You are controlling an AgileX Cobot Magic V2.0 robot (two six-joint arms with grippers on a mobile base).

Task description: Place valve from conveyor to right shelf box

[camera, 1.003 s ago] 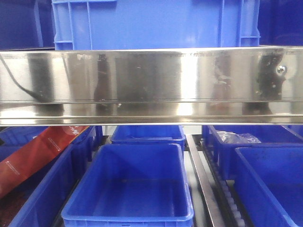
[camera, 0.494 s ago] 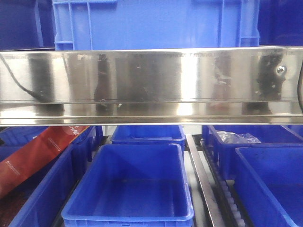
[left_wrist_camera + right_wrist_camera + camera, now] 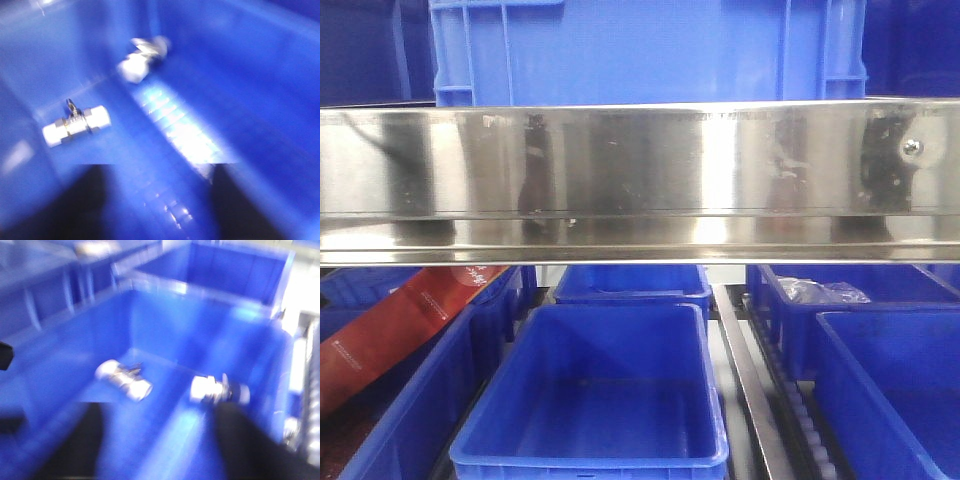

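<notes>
The shiny steel shelf rail (image 3: 640, 170) fills the front view; the conveyor is out of view and neither gripper shows there. In the left wrist view, my left gripper (image 3: 157, 172) is open and empty above a blue box floor (image 3: 240, 100) holding two white-and-metal valves (image 3: 76, 125) (image 3: 144, 56). In the right wrist view, my right gripper (image 3: 159, 410) is open and empty over a blue box (image 3: 165, 340) with two valves (image 3: 124, 379) (image 3: 219, 389); the right finger's tip overlaps the second one. Both wrist views are blurred.
Below the rail stand several blue boxes: a middle one (image 3: 500, 400), a right one (image 3: 880, 380) and a back right one with a plastic bag (image 3: 825, 292). A red package (image 3: 390, 330) leans at the left. A roller track (image 3: 750, 390) runs between boxes. A large blue crate (image 3: 650, 50) sits above.
The dark cable reflection at the rail's left end has changed shape. A dark shape seen at the right edge half a second ago has gone.
</notes>
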